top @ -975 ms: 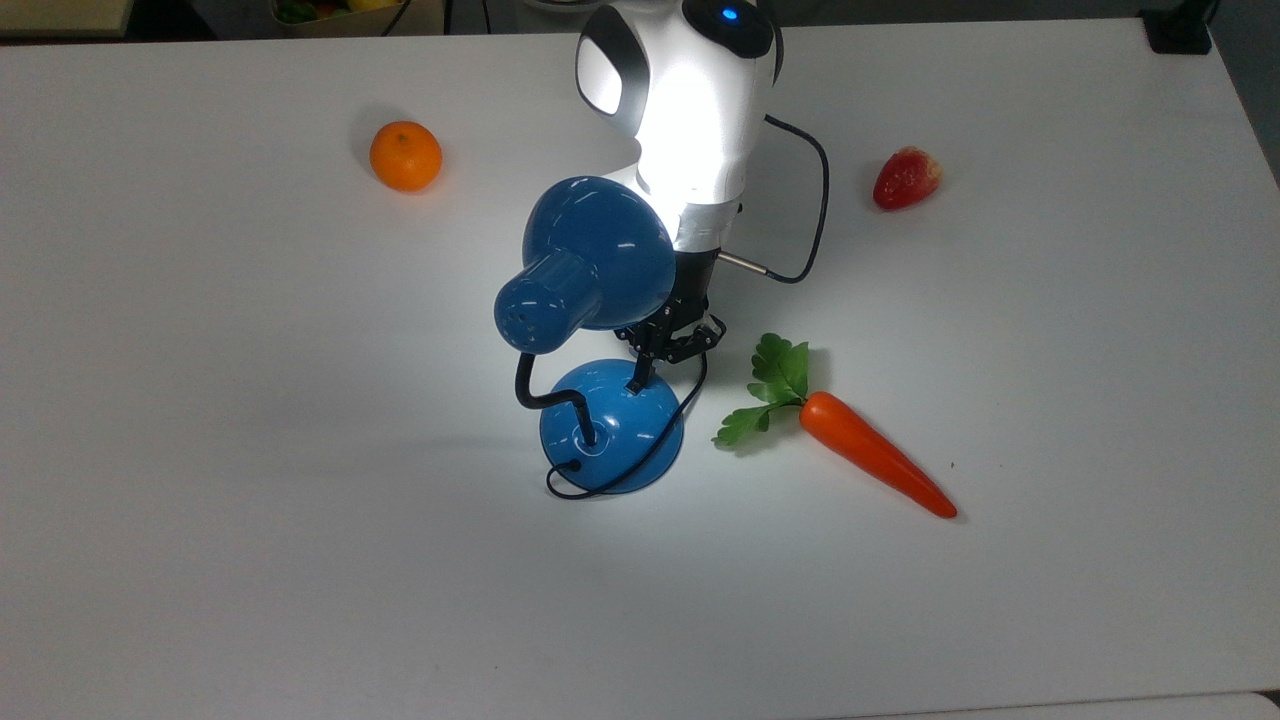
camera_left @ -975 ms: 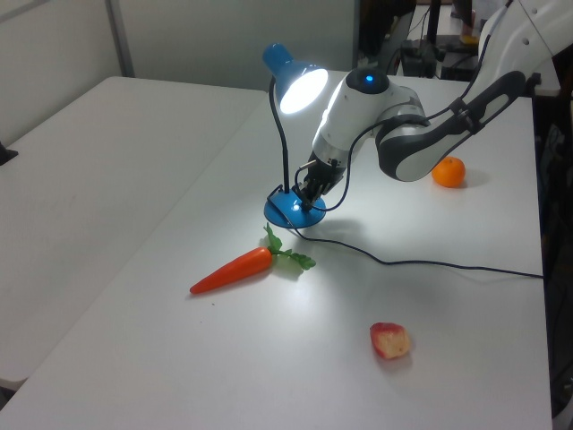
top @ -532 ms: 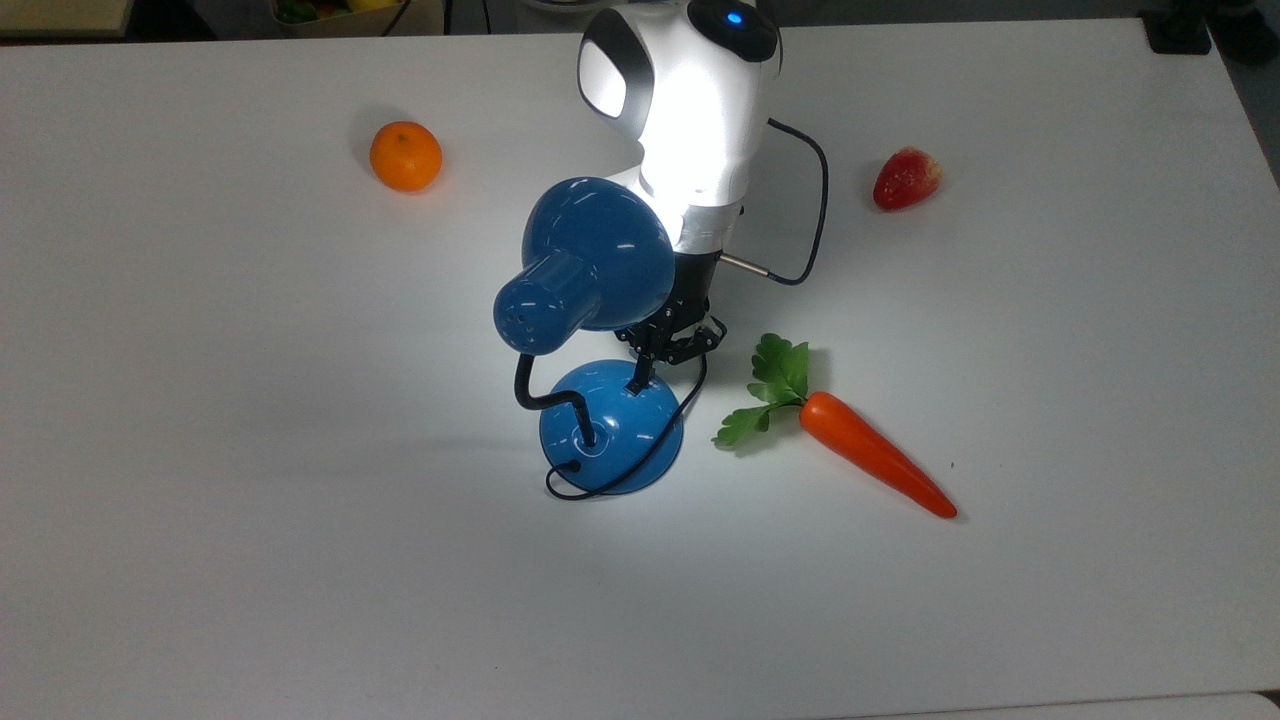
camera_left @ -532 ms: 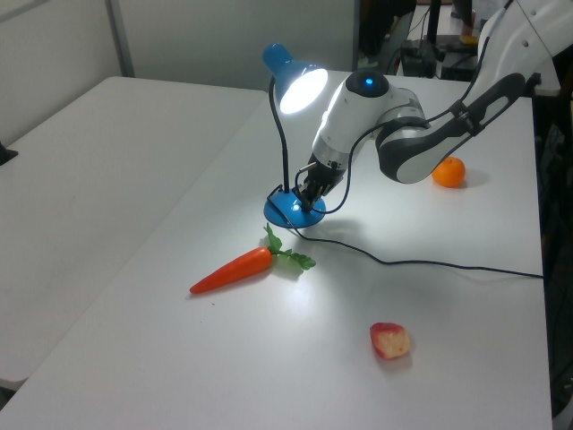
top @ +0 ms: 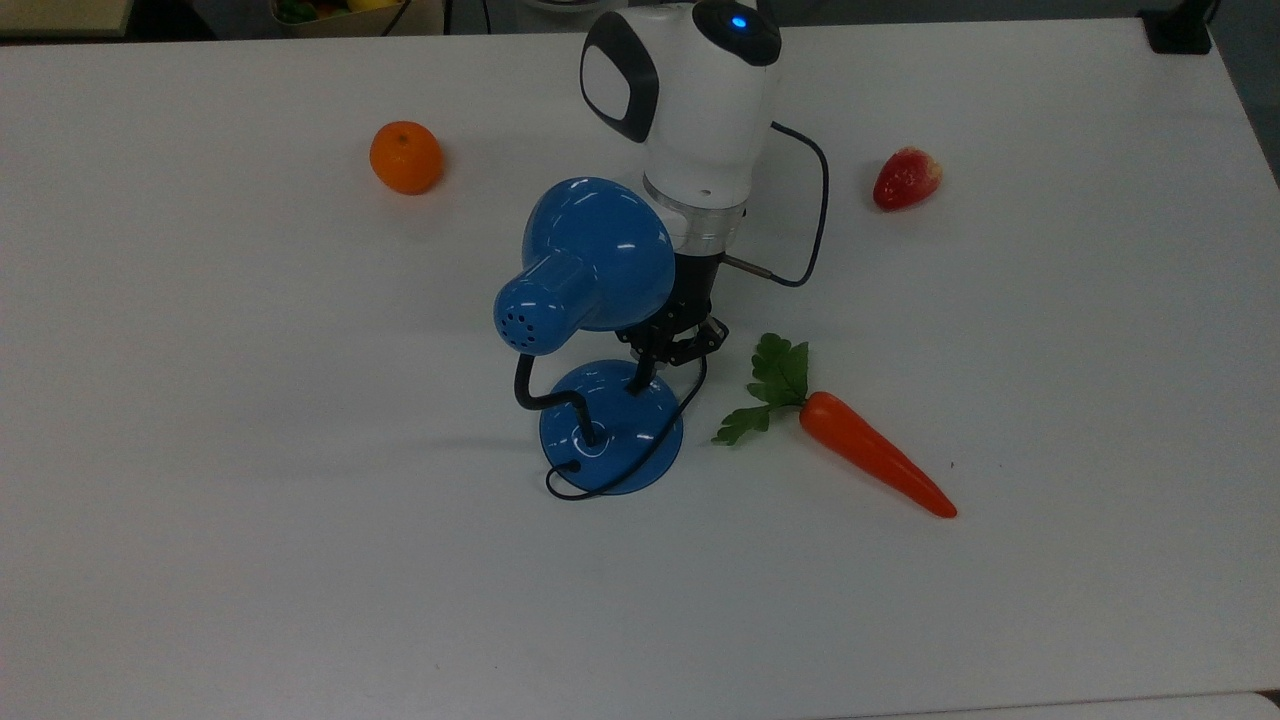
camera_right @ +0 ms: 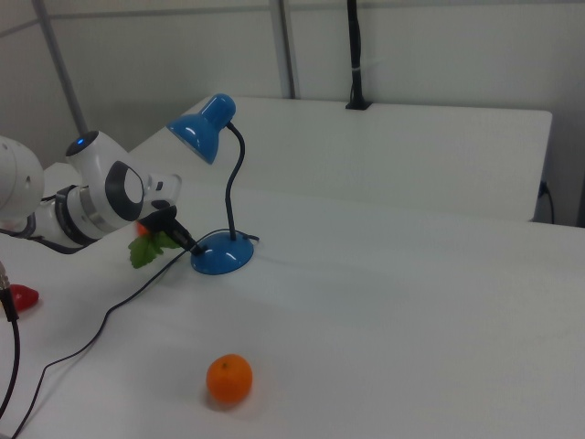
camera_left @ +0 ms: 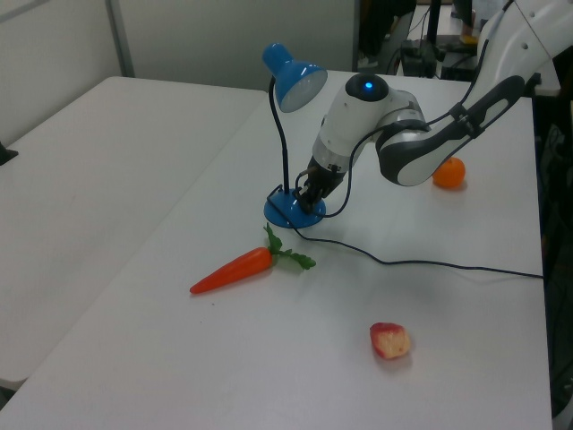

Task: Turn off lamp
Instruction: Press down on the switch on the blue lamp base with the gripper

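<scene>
Standing near the middle of the white desk [top: 200,500], the lamp [top: 585,260] is dark: no glow comes from its glossy blue cone shade, and the desk around it has no bright patch. In the top view its round blue base [top: 610,428] lies at about 6 o'clock from the shade, with the black gooseneck [top: 535,385] bending out toward 9 o'clock before it rises. A black cord [top: 815,215] loops off the base and runs toward 1 o'clock, past the arm.

The pincer [top: 640,378] reaches down from the white arm [top: 700,110] onto the base's edge at about 12 o'clock, its black tip touching the dome. Its fingers are pressed together. In the left view the pincer [camera_left: 304,199] meets the base [camera_left: 291,212] from the left view's right, with the shade [camera_left: 294,76] high above. In the right view the pincer [camera_right: 190,245] comes in from the right view's left onto the base [camera_right: 222,259].

In the top view, an orange [top: 405,157] sits well apart at about 10 o'clock from the lamp, a strawberry [top: 906,178] well apart at about 2 o'clock, and a carrot [top: 872,452] with green leaves lies near the base at about 3 o'clock, its tip pointing toward 4 o'clock.
</scene>
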`<state>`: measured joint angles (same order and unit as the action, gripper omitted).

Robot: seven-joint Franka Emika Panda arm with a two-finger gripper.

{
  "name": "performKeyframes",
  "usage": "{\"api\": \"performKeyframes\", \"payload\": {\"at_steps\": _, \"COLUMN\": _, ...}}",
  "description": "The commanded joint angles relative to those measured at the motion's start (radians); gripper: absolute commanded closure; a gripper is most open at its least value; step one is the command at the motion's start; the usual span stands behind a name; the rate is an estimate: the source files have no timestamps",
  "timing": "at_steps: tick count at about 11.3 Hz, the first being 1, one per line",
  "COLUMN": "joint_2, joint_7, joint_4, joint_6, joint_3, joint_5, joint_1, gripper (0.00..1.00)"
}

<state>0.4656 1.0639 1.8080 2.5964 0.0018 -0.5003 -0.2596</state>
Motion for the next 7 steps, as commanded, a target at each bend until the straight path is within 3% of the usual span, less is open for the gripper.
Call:
{"api": "performKeyframes", "payload": {"at_steps": 1, "joint_2": 0.024, "joint_7": 0.027, "joint_4": -0.018, "joint_6": -0.024, "joint_3": -0.005, "joint_5": -0.023, "joint_1": -0.017, "gripper": 0.98}}
{"api": "performKeyframes", "payload": {"at_steps": 4, "joint_2": 0.013, "joint_7": 0.024, "joint_4": -0.015, "joint_6": -0.027, "joint_3": -0.005, "joint_5": -0.023, "joint_1": -0.015, "gripper": 0.97}}
{"api": "performKeyframes", "payload": {"at_steps": 7, "joint_2": -0.065, "joint_7": 0.010, "joint_4": 0.028, "joint_6": -0.079, "joint_3": -0.003, "joint_5": -0.020, "joint_1": -0.007, "gripper": 0.97}}
